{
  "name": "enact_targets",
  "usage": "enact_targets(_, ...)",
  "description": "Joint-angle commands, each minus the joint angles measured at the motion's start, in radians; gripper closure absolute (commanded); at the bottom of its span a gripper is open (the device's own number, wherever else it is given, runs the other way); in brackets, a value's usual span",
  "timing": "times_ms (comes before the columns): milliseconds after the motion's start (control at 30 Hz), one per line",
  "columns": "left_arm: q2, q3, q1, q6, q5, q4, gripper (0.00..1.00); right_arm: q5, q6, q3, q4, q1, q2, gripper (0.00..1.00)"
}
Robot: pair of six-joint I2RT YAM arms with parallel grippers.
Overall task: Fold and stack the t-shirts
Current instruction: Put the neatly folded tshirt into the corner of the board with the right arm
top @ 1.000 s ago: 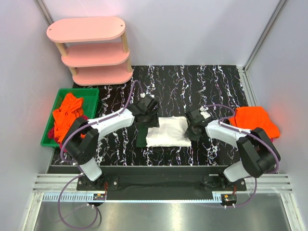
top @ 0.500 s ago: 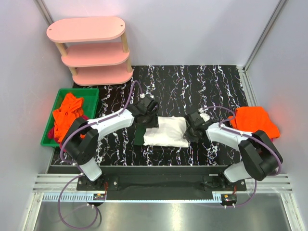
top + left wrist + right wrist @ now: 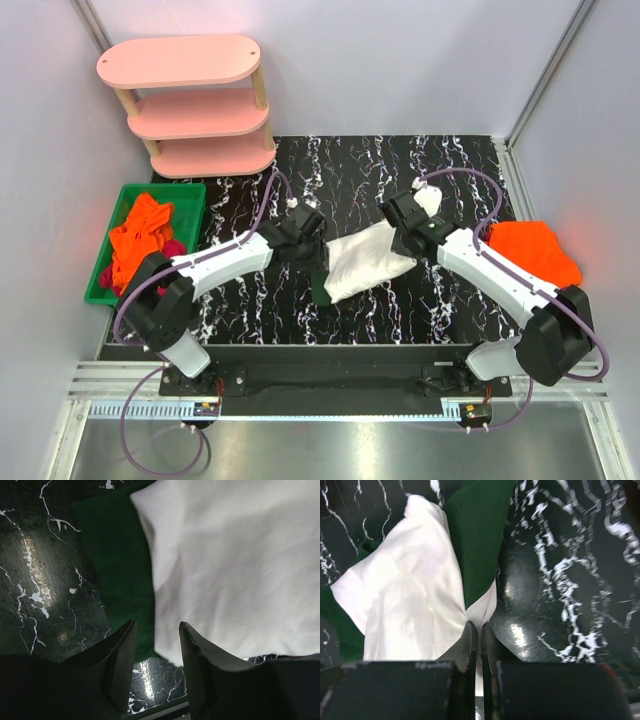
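Right gripper pinches the white t-shirt in front of the pink shelf.
Its jaws are closed on a white fold; left gripper hovers, jaws apart, over the green-sleeved edge.

1 white shirt, 1 orange shirt, 1 bin of orange and magenta shirts too tangled to count, 1 shelf with 3 tiers.
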Motion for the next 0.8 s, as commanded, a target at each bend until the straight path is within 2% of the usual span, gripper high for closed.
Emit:
enact_targets(0,-0.054,-0.026,-0.016,-0.017,-0.013,0.013,0.56,0.151,-0.064,0.08,-0.089,-0.004,-0.017,1.0)
enact_targets(100,-0.065,-0.041,-0.022,-0.025,-0.013,0.01,0.56,0.166,-0.058,0.093,-0.101,-0.03,-0.02,1.0)
enact_targets(400,-0.089,-0.066,-0.045,-0.028,-0.01,0.001,0.56,0.228,-0.077,0.068,-0.127,-0.226,-0.085,1.0)
enact_targets(767,-0.097,-0.099,-0.071,-0.022,0.001,0.0,0.56,0.352,-0.216,0.154,-0.15,-0.323,-0.062,1.0)
